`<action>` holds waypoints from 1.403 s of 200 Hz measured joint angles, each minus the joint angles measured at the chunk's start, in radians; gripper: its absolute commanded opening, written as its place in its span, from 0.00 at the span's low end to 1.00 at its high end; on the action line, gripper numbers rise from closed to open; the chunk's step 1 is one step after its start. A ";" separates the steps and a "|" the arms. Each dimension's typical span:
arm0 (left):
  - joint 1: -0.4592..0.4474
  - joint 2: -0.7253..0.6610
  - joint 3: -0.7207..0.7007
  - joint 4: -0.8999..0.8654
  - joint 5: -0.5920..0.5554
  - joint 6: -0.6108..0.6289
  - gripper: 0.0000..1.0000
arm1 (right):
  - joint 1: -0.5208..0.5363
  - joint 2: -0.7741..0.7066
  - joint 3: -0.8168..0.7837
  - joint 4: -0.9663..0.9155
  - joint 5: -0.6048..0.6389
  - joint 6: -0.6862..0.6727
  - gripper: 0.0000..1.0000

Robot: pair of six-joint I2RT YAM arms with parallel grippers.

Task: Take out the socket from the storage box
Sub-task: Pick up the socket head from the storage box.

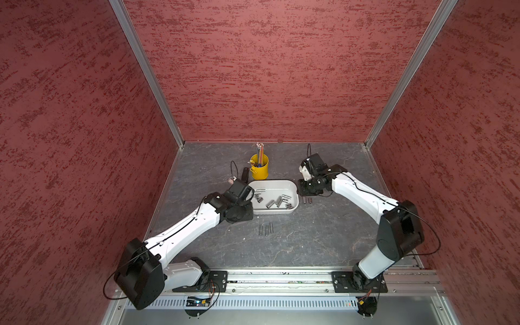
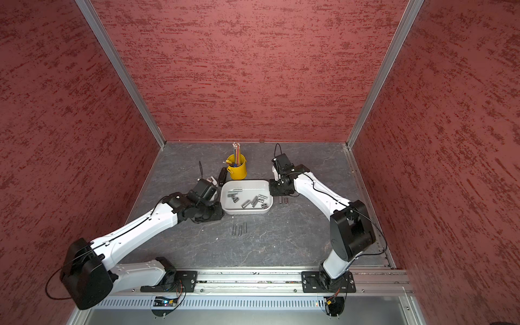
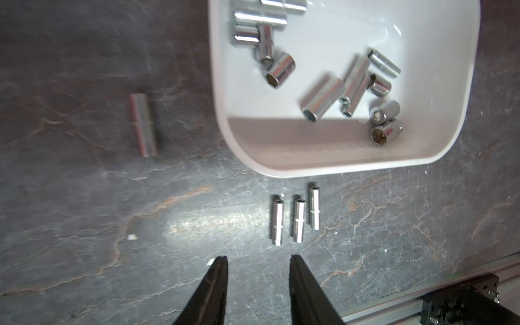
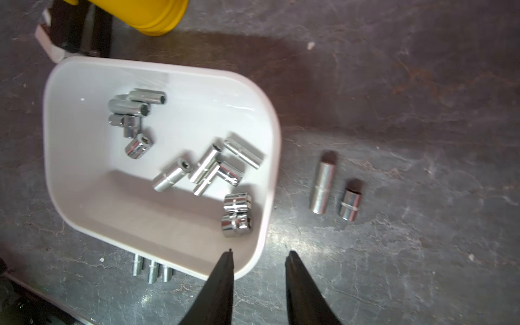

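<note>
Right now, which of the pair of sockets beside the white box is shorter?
The stubby socket lying farther from the storage box; the long socket sits nearer it.

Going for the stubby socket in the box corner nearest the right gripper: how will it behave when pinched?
The stubby socket looks like polished chrome, so it may slip unless pinched squarely. It seems to lie on its side, so a nudge would likely roll it. A second socket touches it and may shift too.
</note>
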 measured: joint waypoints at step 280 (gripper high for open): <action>0.291 -0.061 0.022 -0.073 0.156 0.188 0.39 | 0.118 0.547 0.455 -0.214 0.171 -0.228 0.29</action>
